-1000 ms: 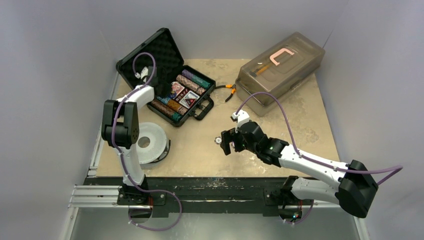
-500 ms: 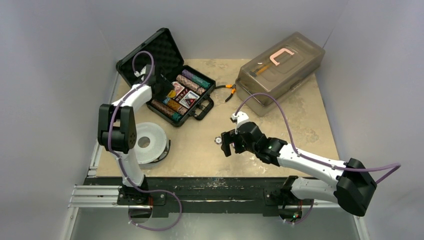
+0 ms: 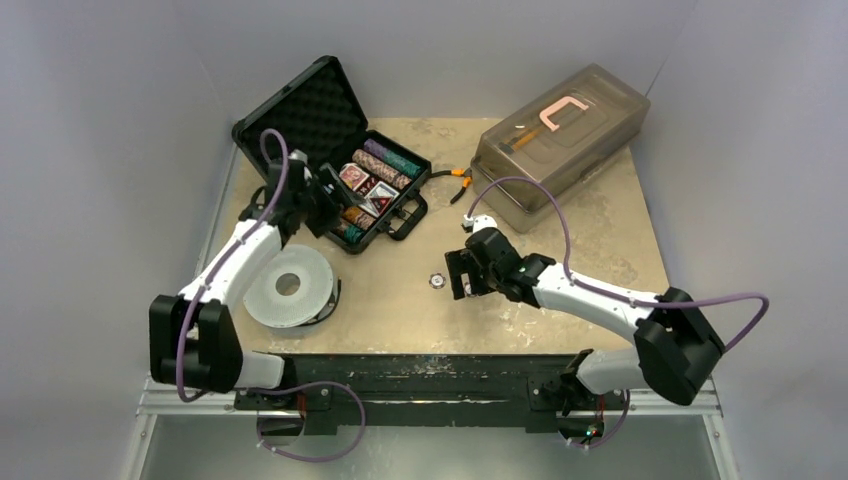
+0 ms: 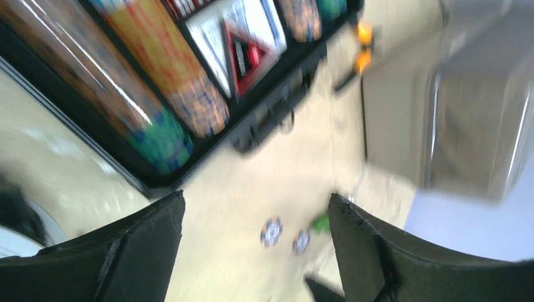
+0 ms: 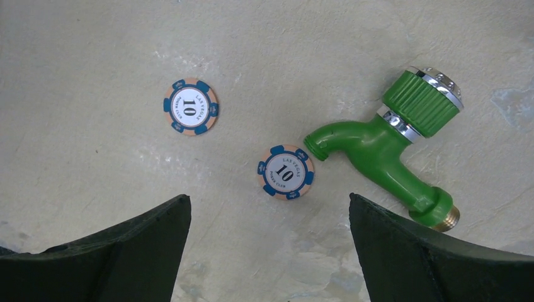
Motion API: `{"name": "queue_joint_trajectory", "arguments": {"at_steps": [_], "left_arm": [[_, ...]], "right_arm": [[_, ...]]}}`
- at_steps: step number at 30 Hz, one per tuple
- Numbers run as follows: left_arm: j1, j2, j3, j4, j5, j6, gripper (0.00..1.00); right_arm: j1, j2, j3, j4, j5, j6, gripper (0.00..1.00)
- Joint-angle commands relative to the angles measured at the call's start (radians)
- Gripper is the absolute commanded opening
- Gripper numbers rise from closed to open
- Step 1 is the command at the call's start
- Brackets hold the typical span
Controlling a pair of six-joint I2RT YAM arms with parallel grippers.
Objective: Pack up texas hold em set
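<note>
Beige counter (image 3: 400, 320), top view: black case (image 3: 300, 110) open at far left, chip rows (image 3: 385, 160) seated. Left wrist, blurred: left jaws apart, empty, near case. Right wrist: right jaws apart above two loose chips (image 5: 286, 172); those and lid closing apparently remain.

White left arm (image 3: 235, 262) and right arm (image 3: 590, 300), black joints, purple cables (image 3: 520, 181).

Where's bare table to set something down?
Bare: the middle, between case, roll and chips; also the right side, between box and right arm. Crowded: around the chips and faucet, and the pliers gap between case and box.
</note>
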Motion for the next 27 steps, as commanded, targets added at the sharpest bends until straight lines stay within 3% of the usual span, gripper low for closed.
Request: {"name": "queue_joint_trajectory", "arguments": {"at_steps": [1, 9, 13, 21, 27], "left_arm": [[-0.125, -0.127, -0.185, 0.083, 0.235, 0.063, 0.82], [-0.404, -0.363, -0.492, 0.210, 0.209, -0.011, 0.83], [-0.420, -0.402, -0.479, 0.144, 0.167, 0.046, 0.84], [-0.421, -0.414, -0.417, 0.095, 0.167, 0.088, 0.84], [-0.420, -0.415, -0.402, 0.092, 0.173, 0.090, 0.84]], "right_arm": [[-0.012, 0.068, 0.062, 0.028, -0.052, 0.064, 0.91], [-0.012, 0.196, 0.108, 0.011, 0.012, 0.097, 0.75], [-0.012, 0.195, 0.099, -0.009, 0.064, 0.103, 0.63], [-0.014, 0.215, 0.055, 0.029, 0.082, 0.135, 0.61], [-0.014, 0.248, 0.045, 0.065, 0.081, 0.119, 0.55]]}}
